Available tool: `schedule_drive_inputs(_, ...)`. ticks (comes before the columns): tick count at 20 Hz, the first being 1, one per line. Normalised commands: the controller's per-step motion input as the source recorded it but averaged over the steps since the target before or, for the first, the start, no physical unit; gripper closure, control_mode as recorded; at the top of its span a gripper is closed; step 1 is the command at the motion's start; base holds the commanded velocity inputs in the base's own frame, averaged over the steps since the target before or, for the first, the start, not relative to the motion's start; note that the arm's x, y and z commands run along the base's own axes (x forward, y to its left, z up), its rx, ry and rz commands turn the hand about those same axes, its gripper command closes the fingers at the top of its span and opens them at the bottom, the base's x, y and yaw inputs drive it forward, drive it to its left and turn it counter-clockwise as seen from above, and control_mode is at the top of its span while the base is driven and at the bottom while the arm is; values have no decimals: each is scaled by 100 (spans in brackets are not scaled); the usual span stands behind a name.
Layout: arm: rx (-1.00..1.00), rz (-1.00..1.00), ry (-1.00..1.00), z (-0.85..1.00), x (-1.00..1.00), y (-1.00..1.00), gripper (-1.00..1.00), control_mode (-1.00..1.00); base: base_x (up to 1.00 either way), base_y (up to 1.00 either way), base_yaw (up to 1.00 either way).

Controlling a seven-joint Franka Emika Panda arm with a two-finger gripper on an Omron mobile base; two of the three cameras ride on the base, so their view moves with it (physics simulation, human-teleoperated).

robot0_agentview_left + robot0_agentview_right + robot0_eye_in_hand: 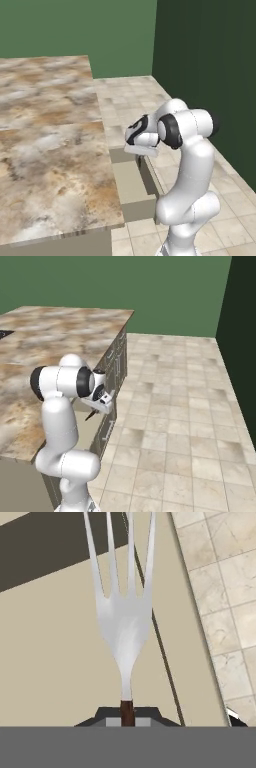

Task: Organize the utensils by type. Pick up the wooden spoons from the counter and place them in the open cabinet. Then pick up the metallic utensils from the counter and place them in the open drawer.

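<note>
My gripper [127,712] is shut on the dark brown handle of a metallic utensil, a silvery fork [125,622], whose tines point away from the hand. It hangs over the open drawer [60,652], above the plain beige inside. In the left base view the gripper [140,151] hovers just above the pulled-out drawer [131,182] beside the marbled counter [50,150]. From the right base view, the fork [91,415] juts down below the gripper [100,404] toward the drawer [86,431]. The wooden spoons and the cabinet are out of view.
A tiled floor [170,421] spreads out beside the counter [50,336] and runs to the green walls. Drawer fronts with bar handles [116,368] line the counter's side. The arm's own white body stands close to the drawer's outer end.
</note>
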Motion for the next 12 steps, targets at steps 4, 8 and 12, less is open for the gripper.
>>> schedule_drive_inputs(4, 0, 0, 0, -38, 4, 1, 100, -100, 0, 0, 0)
schedule_drive_inputs(8, 0, 0, 0, -28, 13, 0, 100, -100, 0, 0, 0)
schedule_drive_inputs(12, 1, 0, 0, -26, 11, 0, 100, -100, 0, 0, 0)
